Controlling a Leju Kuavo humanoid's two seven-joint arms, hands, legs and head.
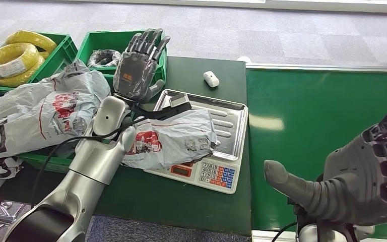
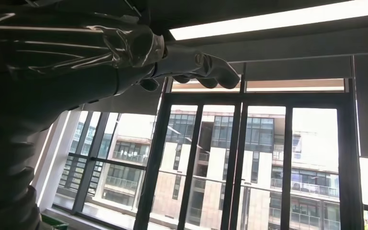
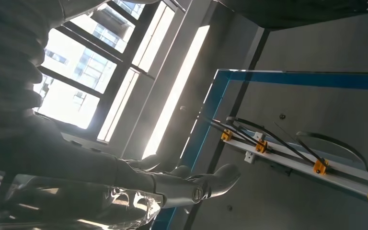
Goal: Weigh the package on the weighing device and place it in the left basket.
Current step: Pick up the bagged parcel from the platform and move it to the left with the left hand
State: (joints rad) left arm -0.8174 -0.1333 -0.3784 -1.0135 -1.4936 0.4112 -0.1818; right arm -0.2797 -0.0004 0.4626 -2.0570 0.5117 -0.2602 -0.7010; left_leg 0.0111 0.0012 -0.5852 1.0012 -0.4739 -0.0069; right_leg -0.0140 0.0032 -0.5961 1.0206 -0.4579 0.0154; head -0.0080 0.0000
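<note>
A grey plastic package [image 1: 174, 138] with red print lies on the steel pan of the scale [image 1: 232, 118], hanging over the pan's left edge. The scale's keypad and display [image 1: 201, 174] face the front. My left hand [image 1: 138, 65] is raised above the scale's back left corner, fingers straight and spread, holding nothing. Its forearm crosses the package's left end. My right hand [image 1: 363, 176] hovers low at the right over the green belt, fingers apart, thumb pointing left, holding nothing. In the left wrist view the left hand [image 2: 191, 67] points up at a ceiling and windows. The right hand [image 3: 191, 184] also faces the ceiling.
Several grey packages [image 1: 35, 118] pile up in a green basket at the left. Two green bins stand behind: one with yellow cable coils [image 1: 17, 58], one with a dark coil [image 1: 103, 58]. A small white object [image 1: 211, 78] lies behind the scale. A green conveyor belt [image 1: 312, 121] runs on the right.
</note>
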